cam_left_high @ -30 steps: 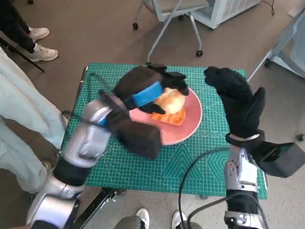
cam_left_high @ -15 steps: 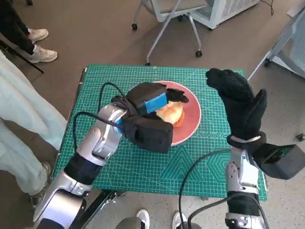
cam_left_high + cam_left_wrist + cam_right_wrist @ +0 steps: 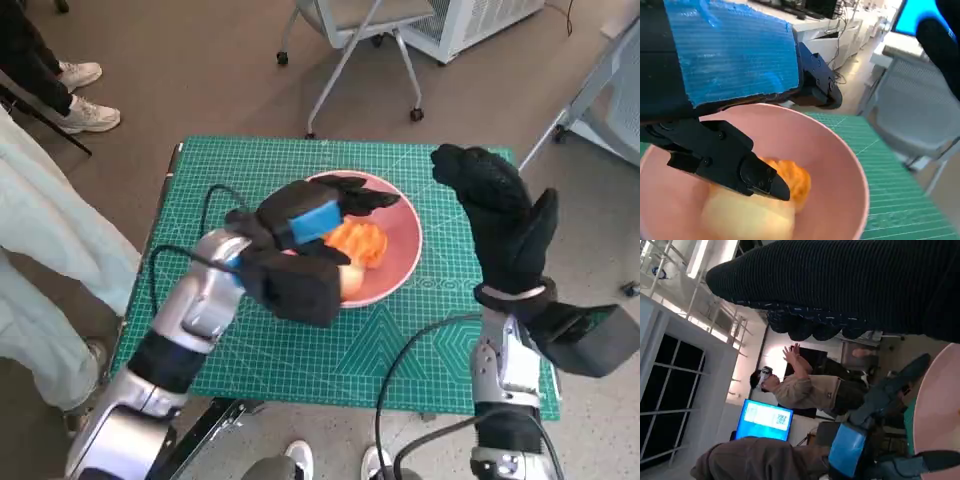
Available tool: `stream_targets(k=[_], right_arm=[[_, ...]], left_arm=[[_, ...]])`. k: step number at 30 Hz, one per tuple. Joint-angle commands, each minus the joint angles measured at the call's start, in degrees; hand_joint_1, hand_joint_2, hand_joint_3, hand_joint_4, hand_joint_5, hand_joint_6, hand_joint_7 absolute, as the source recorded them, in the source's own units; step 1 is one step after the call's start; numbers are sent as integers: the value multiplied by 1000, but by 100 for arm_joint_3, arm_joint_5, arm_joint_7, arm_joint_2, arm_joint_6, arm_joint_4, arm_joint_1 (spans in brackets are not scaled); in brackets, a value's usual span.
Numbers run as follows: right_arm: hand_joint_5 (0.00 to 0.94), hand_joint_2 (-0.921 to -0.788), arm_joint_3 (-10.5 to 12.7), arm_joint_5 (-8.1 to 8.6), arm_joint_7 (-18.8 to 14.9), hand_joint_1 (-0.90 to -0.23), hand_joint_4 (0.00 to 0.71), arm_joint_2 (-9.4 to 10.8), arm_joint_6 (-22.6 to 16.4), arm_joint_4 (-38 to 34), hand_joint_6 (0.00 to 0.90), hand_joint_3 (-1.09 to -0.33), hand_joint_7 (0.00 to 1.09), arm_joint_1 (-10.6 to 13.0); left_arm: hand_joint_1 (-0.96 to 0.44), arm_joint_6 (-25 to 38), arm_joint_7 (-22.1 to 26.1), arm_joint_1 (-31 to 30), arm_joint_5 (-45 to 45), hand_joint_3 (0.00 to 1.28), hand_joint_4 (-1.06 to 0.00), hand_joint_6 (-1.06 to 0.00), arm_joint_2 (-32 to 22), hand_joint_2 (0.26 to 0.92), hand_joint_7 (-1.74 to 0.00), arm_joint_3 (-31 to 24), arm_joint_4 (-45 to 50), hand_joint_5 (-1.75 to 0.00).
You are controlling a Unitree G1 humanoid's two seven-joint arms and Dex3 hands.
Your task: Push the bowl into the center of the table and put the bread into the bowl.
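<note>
The pink bowl (image 3: pixel 405 240) sits on the green cutting mat (image 3: pixel 430 340), a little right of the middle. Inside it lie a pale bread roll (image 3: pixel 351 280) and an orange piece (image 3: pixel 358 240). My left hand (image 3: pixel 312 215) hovers over the bowl's left part with its fingers spread and nothing in them. The left wrist view shows the bread (image 3: pixel 747 217) and the orange piece (image 3: pixel 792 180) in the bowl (image 3: pixel 850 165), under the black fingers (image 3: pixel 730 162). My gloved right hand (image 3: pixel 500 220) is raised over the mat's right side, holding nothing.
A person's pale trouser legs (image 3: pixel 50 270) stand close at the left, with shoes (image 3: pixel 85 110) further back. A wheeled chair (image 3: pixel 360 30) stands behind the table. A person (image 3: pixel 805 390) shows in the right wrist view, along with my left hand (image 3: pixel 847 447).
The left hand lowered the bread into the bowl, let it go and drew back slightly. The orange piece now shows. The right hand has stayed put.
</note>
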State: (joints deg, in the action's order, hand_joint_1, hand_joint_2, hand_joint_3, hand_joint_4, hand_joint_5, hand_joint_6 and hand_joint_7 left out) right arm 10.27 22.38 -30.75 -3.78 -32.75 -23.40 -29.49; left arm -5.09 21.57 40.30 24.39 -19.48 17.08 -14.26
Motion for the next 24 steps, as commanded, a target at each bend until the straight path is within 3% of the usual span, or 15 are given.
stream_targets(k=[1,9,13,18,24], right_arm=[[2,-921,-2,10,12,-681,238,-4,75,-55,103,-727,547,41],[0,-921,-19,12,0,-685,235,-55,153,34,103,-728,547,4],[0,-921,-30,-14,20,-681,235,-96,188,113,95,-729,544,-48],[0,-921,-56,-104,117,-661,233,-162,266,280,79,-736,541,-170],[0,-921,-102,-211,253,-650,229,-231,362,444,51,-756,574,-364]], left_arm=[[-285,207,208,-217,-459,1,-170,-332,-114,882,0,-397,621,0],[-246,501,433,-542,-1395,1,-150,-311,-184,883,0,-1109,1530,0],[-249,323,381,-682,-2007,4,-142,-305,-102,889,0,-1538,1718,0],[-299,-384,201,-737,-2747,40,-132,-307,207,913,-3,-1992,1515,0],[-490,-1333,325,-672,-3826,221,-129,-301,753,920,-1,-2436,844,0]])
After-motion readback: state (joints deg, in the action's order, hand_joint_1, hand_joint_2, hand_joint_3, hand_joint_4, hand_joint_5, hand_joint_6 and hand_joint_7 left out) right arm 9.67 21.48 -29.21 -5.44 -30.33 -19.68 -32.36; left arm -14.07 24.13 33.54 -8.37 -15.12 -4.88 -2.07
